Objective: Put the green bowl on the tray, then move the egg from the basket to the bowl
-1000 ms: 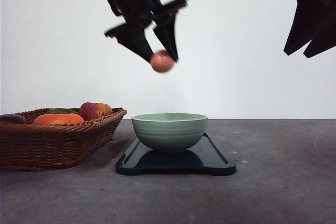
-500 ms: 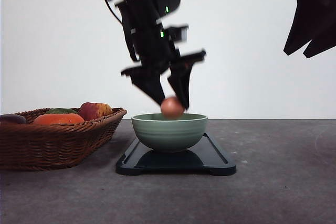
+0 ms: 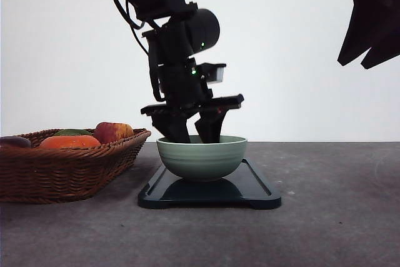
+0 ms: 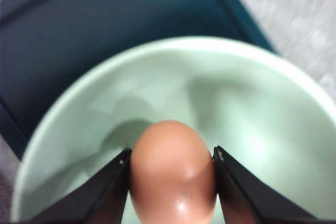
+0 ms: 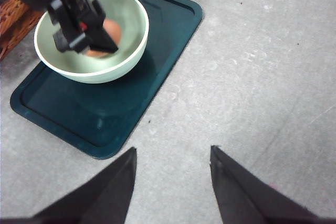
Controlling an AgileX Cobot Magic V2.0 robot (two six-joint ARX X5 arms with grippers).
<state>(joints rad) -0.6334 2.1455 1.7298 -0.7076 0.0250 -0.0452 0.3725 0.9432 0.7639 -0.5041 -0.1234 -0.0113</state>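
We note the left gripper (image 3: 195,134) has dropped from above the rim into the green bowl (image 3: 201,157) on the tray (image 3: 259,192), jaws still clamping the egg (image 4: 173,171); release comes next. Right gripper (image 5: 170,184) spread, idle.

The front camera sits low, near table level, facing forward at the round pale sage-green bowl (image 3: 201,157) on the glossy black rectangular tray (image 3: 209,193) — seen side-on. The left wrist camera looks steeply down into that bowl (image 4: 252,129) from very close. The right wrist camera hangs higher, looking down on bowl (image 5: 126,40), tray (image 5: 113,111) and grey table (image 5: 262,77) — all three views share bowl and tray.
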